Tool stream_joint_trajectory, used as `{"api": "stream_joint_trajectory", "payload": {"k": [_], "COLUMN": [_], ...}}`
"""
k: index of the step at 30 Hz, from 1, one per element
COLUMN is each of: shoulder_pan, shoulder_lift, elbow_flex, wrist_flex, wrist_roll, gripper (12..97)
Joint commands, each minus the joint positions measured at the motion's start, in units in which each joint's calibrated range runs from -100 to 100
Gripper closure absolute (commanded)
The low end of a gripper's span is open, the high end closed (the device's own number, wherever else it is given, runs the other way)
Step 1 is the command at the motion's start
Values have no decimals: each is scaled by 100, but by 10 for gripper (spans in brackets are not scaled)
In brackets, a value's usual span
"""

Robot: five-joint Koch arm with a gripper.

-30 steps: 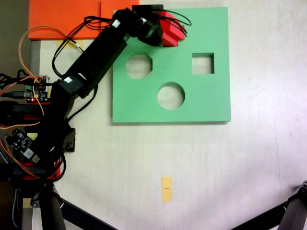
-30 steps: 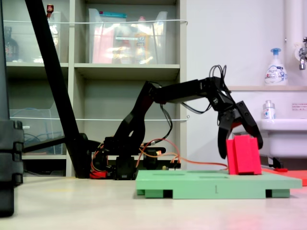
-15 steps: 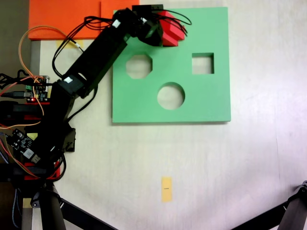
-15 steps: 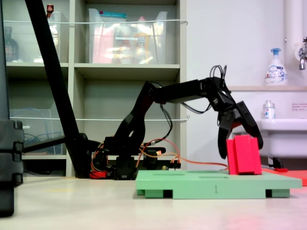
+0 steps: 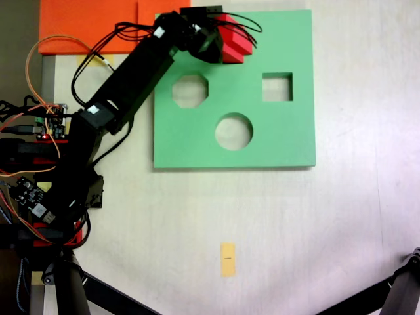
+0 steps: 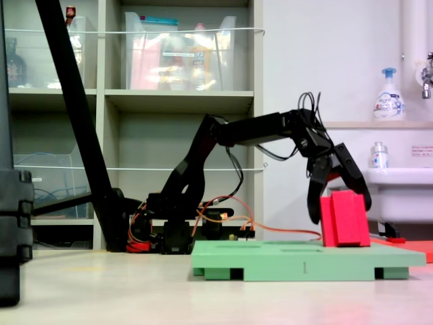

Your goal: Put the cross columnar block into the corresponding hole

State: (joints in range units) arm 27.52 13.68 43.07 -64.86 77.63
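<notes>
Both fixed views place the cross columnar block (image 6: 344, 218) upright at the far edge of the green foam board (image 5: 282, 141), beyond the octagonal cutout (image 5: 189, 90) in the overhead-like view. The gripper (image 6: 338, 206) straddles it, one jaw on either side. Jaws appear set about the block's width, but whether they press on it cannot be told. The block's base sits at board level in the side view; the corresponding hole is hidden beneath block and arm. Judged step: seating the block in its cutout. Next move calls for a straight downward press, with the cross arms aligned to the hole, then release. Against the earlier frames, nothing has visibly shifted; arm and block stand as before.
</notes>
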Motion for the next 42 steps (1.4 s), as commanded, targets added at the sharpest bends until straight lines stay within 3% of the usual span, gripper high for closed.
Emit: {"api": "stream_joint_trajectory", "payload": {"k": [1,29,42], "shoulder_pan": [-73,83,39], "shoulder_lift": [-251,-837,-125], "elbow_flex": [519,579,599], "wrist_flex": [106,-481,-510], "wrist_roll": [-181,54,54], "gripper": [589,611,620]}}
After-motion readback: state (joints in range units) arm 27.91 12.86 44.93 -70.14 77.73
